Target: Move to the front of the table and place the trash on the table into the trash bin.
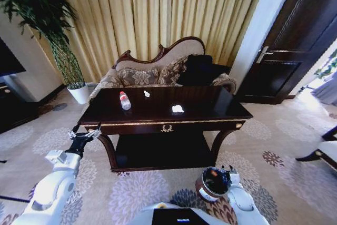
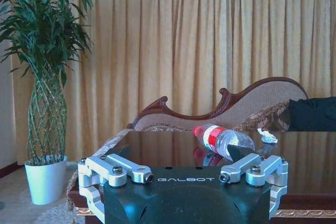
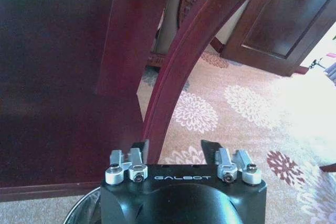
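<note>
Head view: left gripper [image 1: 84, 134], jaws spread and empty, should probably reach frame-centre for the clear red-capped plastic bottle [image 1: 125, 100] on the dark glossy wooden table [image 1: 210, 113], while right gripper [image 1: 227, 173], still opening, moves low by the dark round trash bin [image 1: 210, 183].

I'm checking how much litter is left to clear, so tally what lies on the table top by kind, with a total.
Clear plastic bottle with red cap, lying on its side: 1
Crumpled white paper scraps: 2, a small one toward the sofa side and a larger one nearer the front edge
Total: 3 pieces on the table
</note>
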